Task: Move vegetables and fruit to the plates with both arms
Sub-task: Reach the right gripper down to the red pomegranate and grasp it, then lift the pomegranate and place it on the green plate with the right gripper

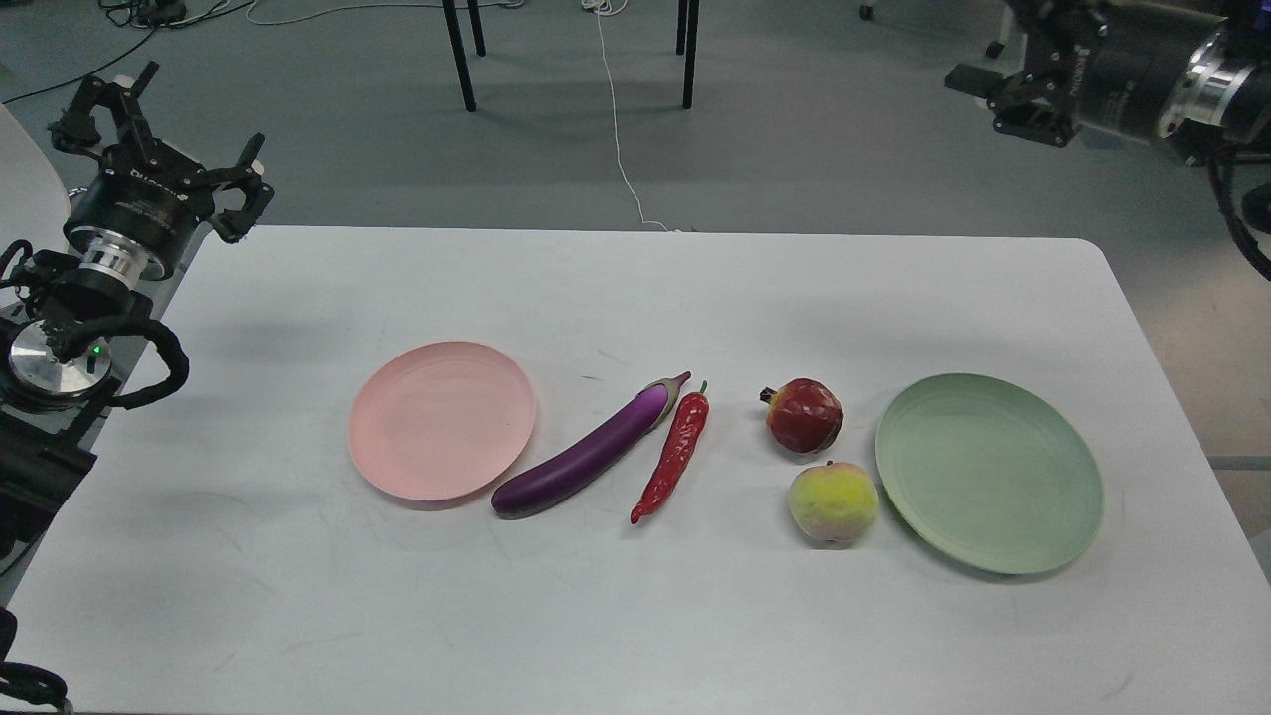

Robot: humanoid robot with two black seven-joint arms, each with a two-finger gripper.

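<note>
On the table, eggplant and chili lie diagonally beside the pink plate, nearer the left hand, whose fingers are spread and empty. Pomegranate and peach sit just left of the green plate, nearer the right hand; it is open and empty.

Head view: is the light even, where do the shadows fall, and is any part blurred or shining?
Head view: soft, even light; faint shadows lie under the eggplant, peach and green plate; a slim highlight runs along the eggplant; the table shows no hard glare; the right claw is dark with little detail.
</note>
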